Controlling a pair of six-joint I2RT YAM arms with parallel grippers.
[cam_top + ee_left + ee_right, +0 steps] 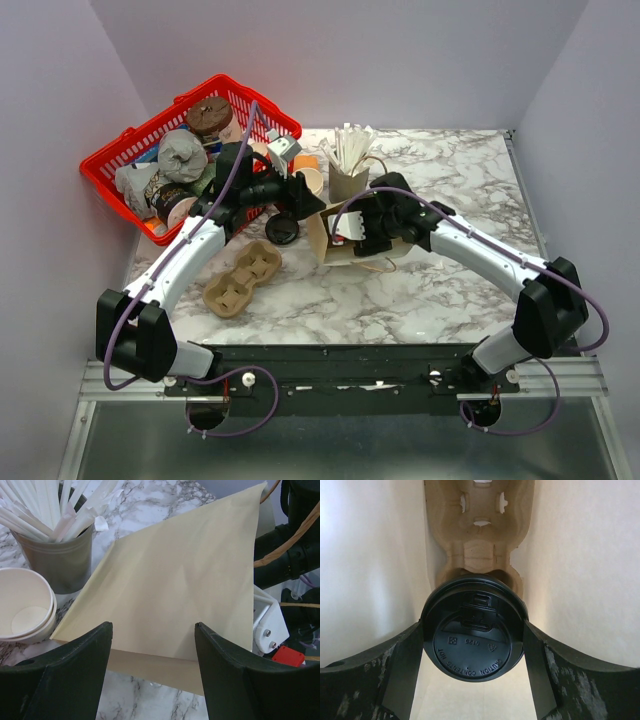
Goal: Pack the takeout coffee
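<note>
Gripping: the right gripper (472,647) has its fingers (402,667) set wide, pressing both sides of the takeout coffee (470,625) at its black lid.
Location: the cup sits inside the paper bag (580,570), over the pulp carrier (480,545); we cannot tell if it is seated.
Handling: we judge it light and crushable, and the lid may pop; better to hold it below the rim and upright.
Left gripper (152,627): wide and empty, facing the bag's outside.
Surface: marbled table (430,290), probably slick.
Room: pale walls (350,60) stand close.
</note>
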